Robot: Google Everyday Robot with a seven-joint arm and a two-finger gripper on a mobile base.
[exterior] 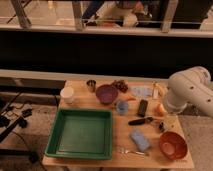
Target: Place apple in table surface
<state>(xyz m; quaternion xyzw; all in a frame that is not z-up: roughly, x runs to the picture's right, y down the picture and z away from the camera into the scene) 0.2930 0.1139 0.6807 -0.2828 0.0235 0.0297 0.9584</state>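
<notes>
Reaching in from the right edge with the gripper (160,123), hanging well above the table surface (127,131) near the apple (160,109). Finding the apple just beyond the gripper, toward the far side, apparently resting on the wood near a dark rectangular object (143,107); round, so offering no long axis. Holding the fingers spread apart, apparently clasping nothing.
</notes>
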